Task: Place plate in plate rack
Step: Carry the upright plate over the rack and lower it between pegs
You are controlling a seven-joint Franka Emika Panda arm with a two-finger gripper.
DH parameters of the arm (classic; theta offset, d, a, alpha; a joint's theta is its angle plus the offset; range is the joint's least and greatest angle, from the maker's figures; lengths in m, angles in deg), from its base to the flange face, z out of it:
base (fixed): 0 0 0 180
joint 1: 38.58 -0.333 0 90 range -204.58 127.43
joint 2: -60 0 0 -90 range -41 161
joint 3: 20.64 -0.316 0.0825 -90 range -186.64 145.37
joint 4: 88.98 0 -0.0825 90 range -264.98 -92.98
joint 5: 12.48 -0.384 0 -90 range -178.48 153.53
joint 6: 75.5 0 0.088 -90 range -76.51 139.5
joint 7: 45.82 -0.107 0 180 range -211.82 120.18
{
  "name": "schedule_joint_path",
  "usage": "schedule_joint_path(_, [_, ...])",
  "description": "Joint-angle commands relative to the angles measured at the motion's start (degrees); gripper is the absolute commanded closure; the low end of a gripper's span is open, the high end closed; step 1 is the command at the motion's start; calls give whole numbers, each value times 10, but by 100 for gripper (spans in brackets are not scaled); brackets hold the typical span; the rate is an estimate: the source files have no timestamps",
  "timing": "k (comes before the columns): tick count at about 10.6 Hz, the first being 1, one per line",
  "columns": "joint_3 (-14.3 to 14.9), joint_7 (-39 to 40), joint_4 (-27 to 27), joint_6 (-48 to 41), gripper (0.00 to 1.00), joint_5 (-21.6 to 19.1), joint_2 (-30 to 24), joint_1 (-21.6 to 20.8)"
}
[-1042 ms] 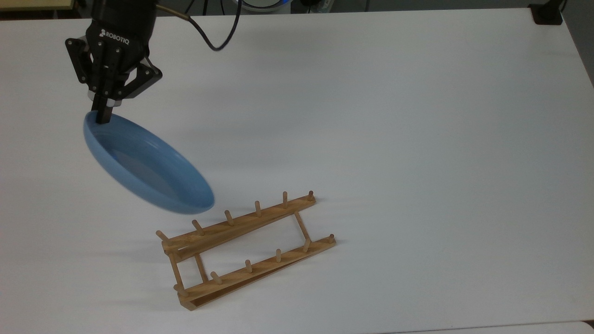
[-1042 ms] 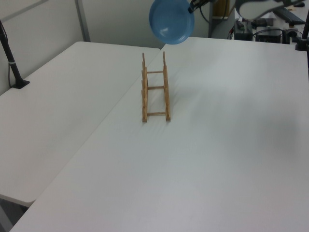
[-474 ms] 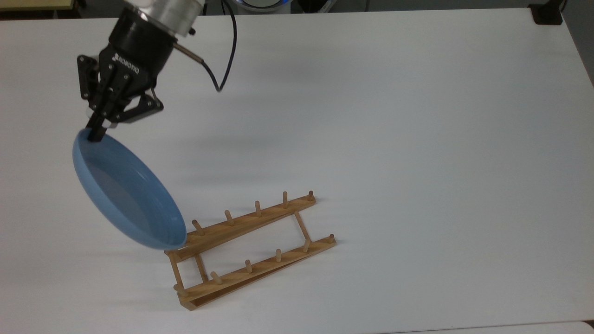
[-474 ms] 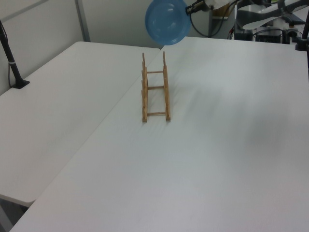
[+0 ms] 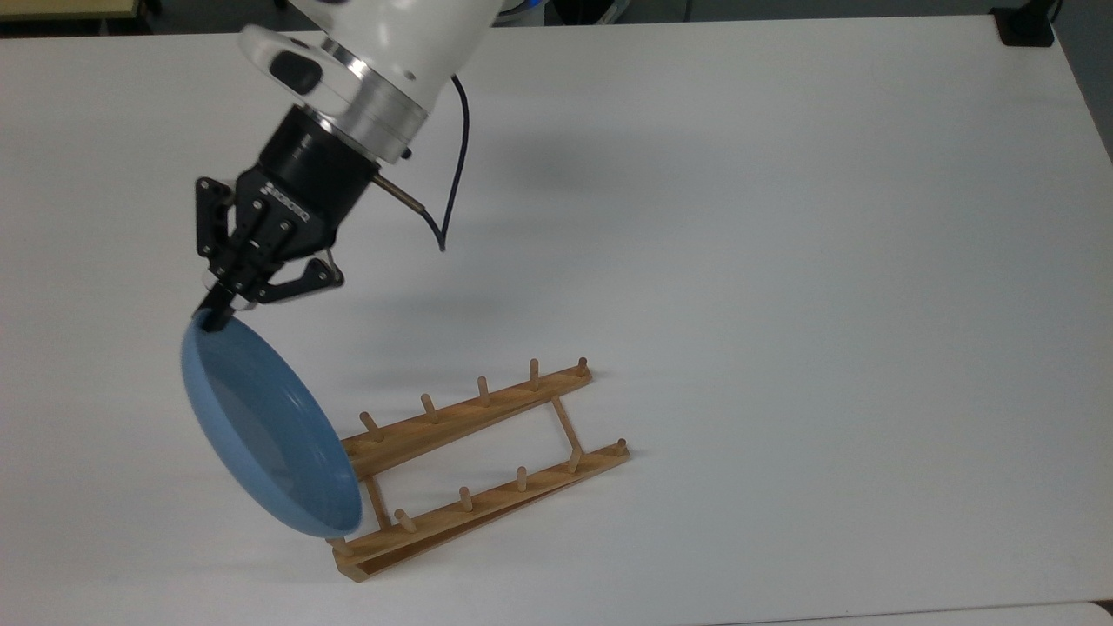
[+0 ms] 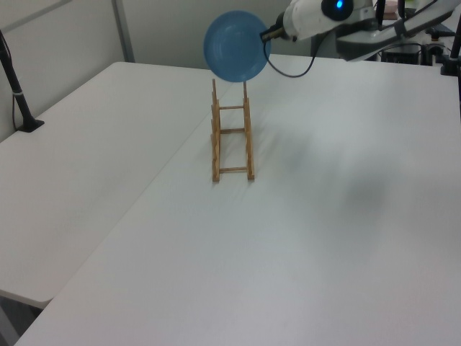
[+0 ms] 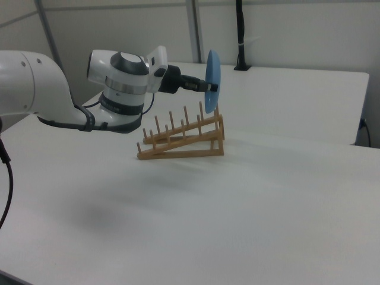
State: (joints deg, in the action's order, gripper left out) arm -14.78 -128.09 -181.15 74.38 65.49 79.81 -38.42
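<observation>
My jaws: pressed together on the raised rim of the plate (image 5: 261,435), one finger on the hollow side and the other behind it.
My gripper (image 5: 214,315): black, pointing down toward the top view's lower left, with its linkage bars splayed to either side above the pinch.
My grip point: the top edge of the plate in the top view; its right edge in the left view (image 6: 265,34); its near edge in the right view (image 7: 211,87).
The plate: light blue, glossy, held on edge and clear of the table (image 5: 783,217). In the right view (image 7: 212,77) it stands almost upright and shows as a thin sliver.
Plate facing: in the left view (image 6: 235,55) its round face turns toward the camera.
Plate against rack: it hangs over the high end of the plate rack (image 5: 478,465). In the top view it covers the rack's left end; in the right view its lower edge reaches below the tips of the tallest pegs. Whether it touches them I cannot tell.
The plate rack: light-brown wood, two long rails with upright pegs joined by thin crossbars, sloping up toward the plate in the right view (image 7: 181,139).
Rack position: on the white table, close to its edge by the next table, running away from the camera in the left view (image 6: 232,133).
My wrist: a white and silver casing with a black cable (image 5: 448,187) looping from it.
</observation>
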Motion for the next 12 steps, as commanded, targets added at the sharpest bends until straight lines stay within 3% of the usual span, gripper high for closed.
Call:
schedule_joint_path(1, [6, -41, 23, -21, 100, 34, 17, -23])
schedule_joint_path(7, [6, -49, 25, -32, 100, 63, 43, -31])
schedule_joint_path(8, [6, -49, 25, -33, 92, 63, 43, -31])
schedule_joint_path(9, [6, -50, 25, -33, 38, 61, 43, -31])
schedule_joint_path(12, [5, -68, 25, -33, 3, 59, 42, -31])
